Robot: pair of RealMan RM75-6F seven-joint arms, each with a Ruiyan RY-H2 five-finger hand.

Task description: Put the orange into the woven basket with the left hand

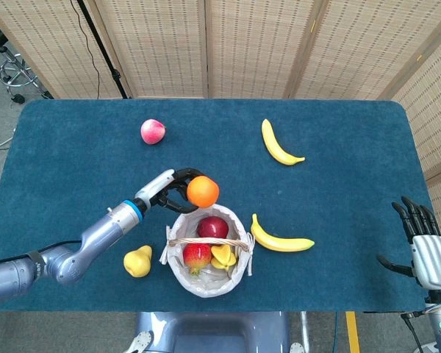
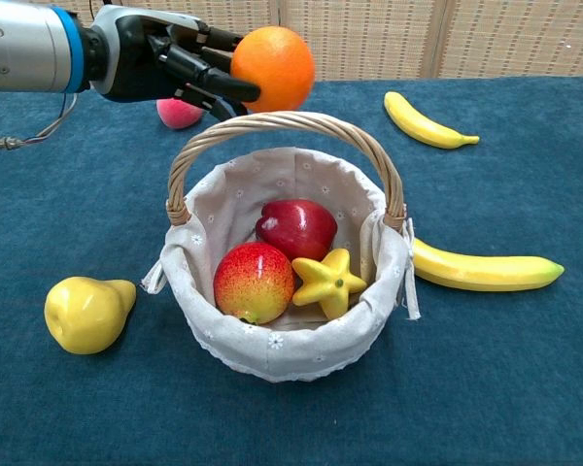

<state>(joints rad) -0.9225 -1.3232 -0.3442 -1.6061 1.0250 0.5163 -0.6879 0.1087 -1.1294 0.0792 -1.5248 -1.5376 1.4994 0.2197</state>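
My left hand [image 1: 170, 194] [image 2: 165, 66] grips the orange [image 1: 203, 191] [image 2: 273, 68] in the air, just above the far rim of the woven basket [image 1: 178, 259] [image 2: 282, 359]. The basket has a cloth lining and an arched handle [image 2: 287, 122]. Inside it lie a dark red apple [image 2: 296, 227], a red-yellow apple [image 2: 254, 282] and a yellow star fruit [image 2: 327, 281]. My right hand [image 1: 422, 244] stands open at the table's right edge, holding nothing.
A yellow pear [image 1: 137, 261] [image 2: 85, 312] lies left of the basket, and a banana [image 1: 279, 240] [image 2: 481, 270] lies to its right. Another banana [image 1: 278, 145] [image 2: 426, 121] and a pink peach [image 1: 153, 132] lie further back. A folding screen stands behind the table.
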